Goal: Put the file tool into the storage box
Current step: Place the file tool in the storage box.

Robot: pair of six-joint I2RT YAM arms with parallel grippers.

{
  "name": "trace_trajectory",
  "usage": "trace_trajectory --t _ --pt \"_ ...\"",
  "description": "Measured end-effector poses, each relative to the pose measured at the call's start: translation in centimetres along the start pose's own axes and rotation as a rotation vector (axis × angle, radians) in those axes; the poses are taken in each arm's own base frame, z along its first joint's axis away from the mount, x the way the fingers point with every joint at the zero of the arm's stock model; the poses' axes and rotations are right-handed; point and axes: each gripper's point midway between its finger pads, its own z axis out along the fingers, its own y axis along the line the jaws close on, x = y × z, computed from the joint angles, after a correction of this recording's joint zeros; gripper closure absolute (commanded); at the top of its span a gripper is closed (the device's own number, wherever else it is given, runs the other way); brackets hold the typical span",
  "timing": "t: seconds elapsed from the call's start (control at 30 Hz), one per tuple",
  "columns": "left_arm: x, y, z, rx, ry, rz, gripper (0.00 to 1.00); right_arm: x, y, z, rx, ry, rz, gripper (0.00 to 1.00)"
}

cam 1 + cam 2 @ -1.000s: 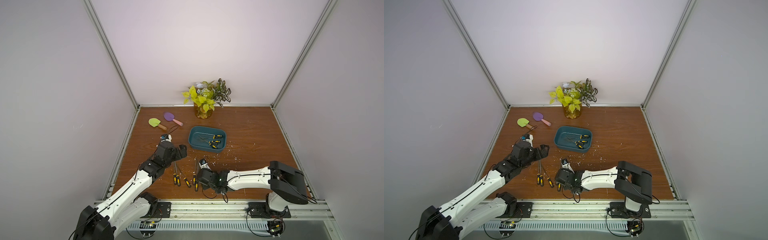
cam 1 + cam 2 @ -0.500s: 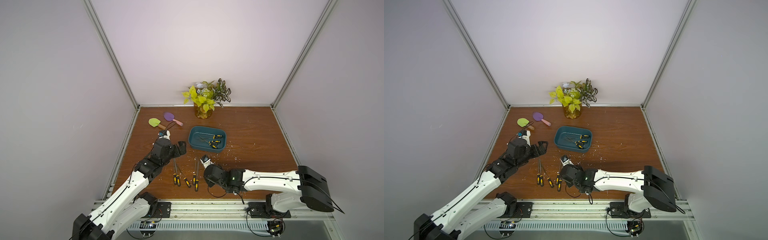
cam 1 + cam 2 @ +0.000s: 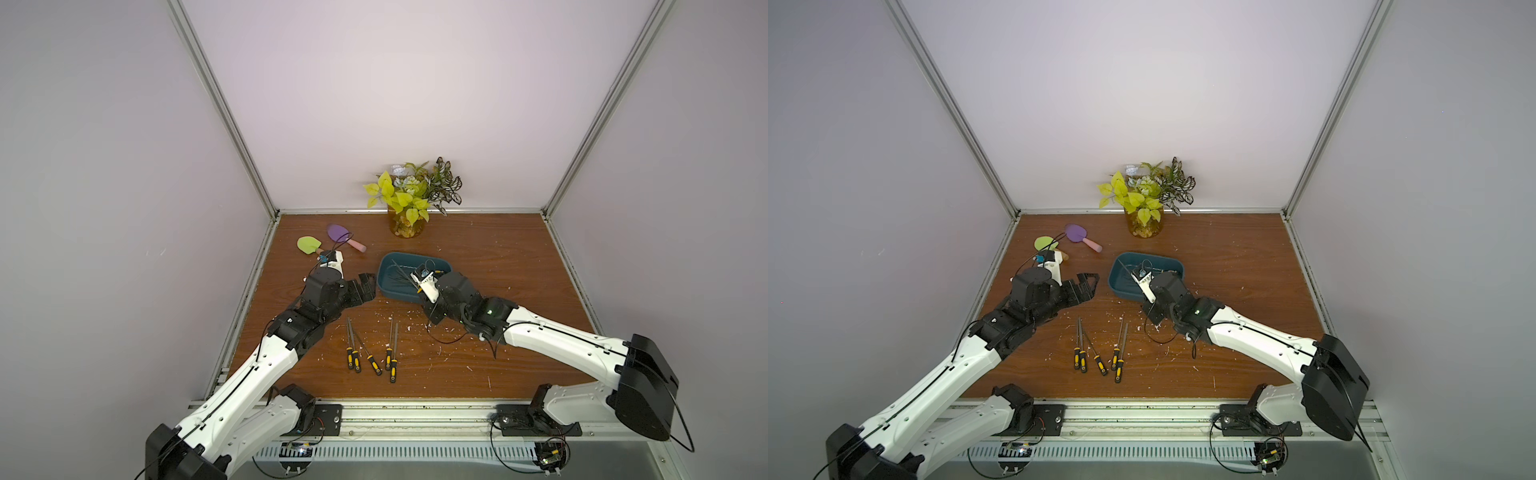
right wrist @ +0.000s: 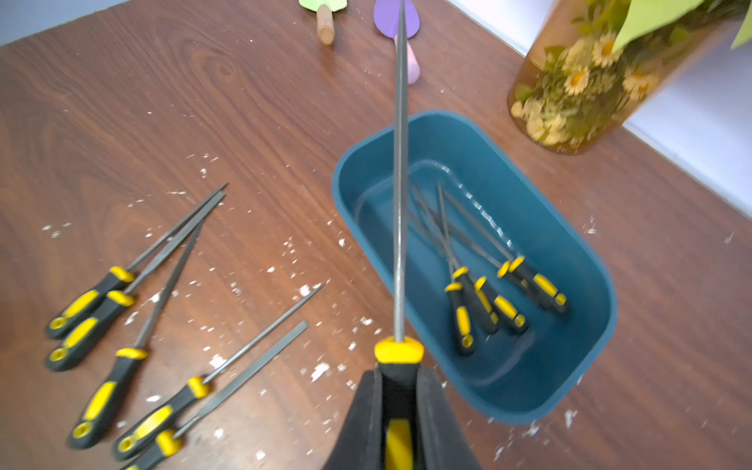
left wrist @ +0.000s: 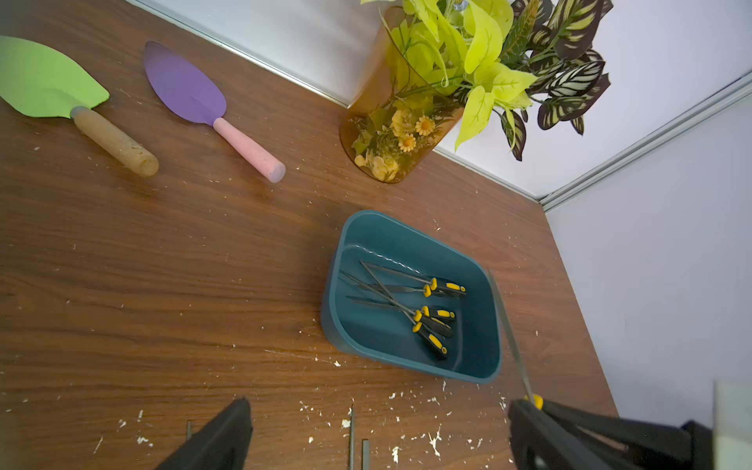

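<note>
Swinging away from the five loose files at the front, the right gripper has carried one file back to the box. Its jaws are clamped tight on the black-and-yellow handle, which leaves the long blade free and sticking straight ahead. That file hangs in the air over the box's 9 o'clock half, blade pointing towards 10 o'clock, not yet inside. Since the box looks barely longer than a file, I judge the blade needs turning along the long side before release. Several stored files already lie there, handles together. From the box, the loose files wait at 7 o'clock. At its 9 o'clock the left gripper hovers spread wide and empty, probably parked clear. On the table the jar stands at 12 o'clock, trowels at 10
</note>
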Motion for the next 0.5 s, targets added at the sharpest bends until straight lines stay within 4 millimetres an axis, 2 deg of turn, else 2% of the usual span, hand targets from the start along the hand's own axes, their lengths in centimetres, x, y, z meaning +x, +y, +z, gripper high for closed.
trace_trajectory --t 0.07,0.17,0.33,0.43,0.5 --pt "0.2 -0.1 0.4 0.003 0.009 0.001 0.00 -0.5 -1.1 1.3 -0.008 0.006 -0.030 0.94" --pt "0.5 -0.2 1.0 0.013 0.026 0.005 0.00 -0.3 -2.8 3.6 -0.021 0.041 -0.067 0.94" --pt "0.9 -0.4 1.6 0.024 0.045 0.011 0.00 3.0 -5.3 7.4 -0.030 0.145 -0.114 0.93" --pt "0.9 -0.4 1.7 0.029 0.039 0.013 0.00 4.7 -6.0 8.9 -0.055 0.192 -0.133 0.92" --pt "1.0 -0.3 1.8 0.029 0.038 0.014 0.00 5.5 -5.8 9.7 -0.086 0.211 -0.157 0.91"
